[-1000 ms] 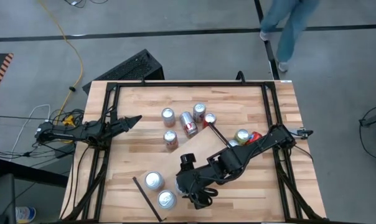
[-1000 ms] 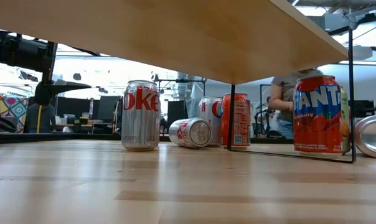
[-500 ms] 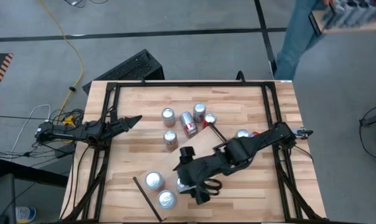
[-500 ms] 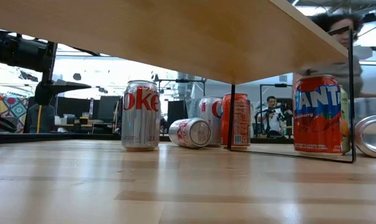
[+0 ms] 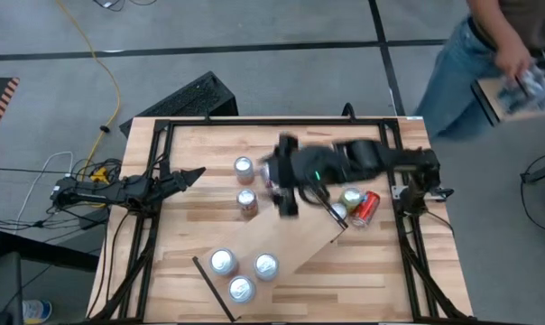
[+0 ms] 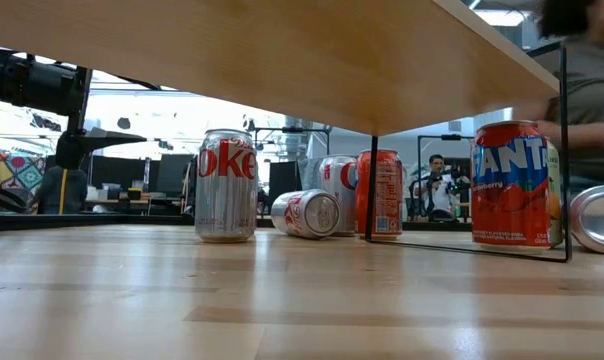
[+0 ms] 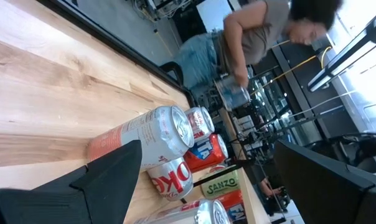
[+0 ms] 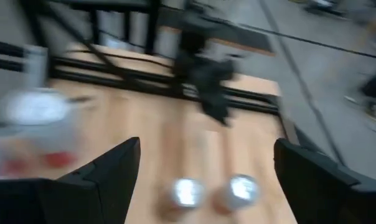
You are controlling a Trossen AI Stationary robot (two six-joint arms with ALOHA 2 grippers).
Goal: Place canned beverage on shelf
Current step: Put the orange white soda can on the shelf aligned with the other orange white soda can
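Note:
The shelf [image 5: 290, 236] is a pale board raised over the table's near middle; the low view shows its underside [image 6: 282, 60]. Three silver cans [image 5: 241, 289] stand upright on its near left end. Two more cans [image 5: 244, 166] stand on the table at the far middle, and a red can [image 5: 364, 208] lies on its side to the right. My right gripper [image 5: 281, 176] hovers, blurred, high over the far cans, open and empty, as the right wrist view [image 8: 206, 186] shows. At the table's left edge my left gripper [image 5: 196, 173] waits, open.
Black frame rails [image 5: 394, 162] run along the table's edges. The low view shows a Diet Coke can [image 6: 226, 185], a lying can [image 6: 305, 213], an orange can [image 6: 380, 192] and a Fanta can [image 6: 510, 185] under the shelf. A person [image 5: 489, 63] stands beyond the far right corner.
My right gripper has risen from the shelf's near left end and swung toward the table's far edge, over the far cans, staying open. A third can now shows standing on the shelf where it was. The person has come closer to the far right corner.

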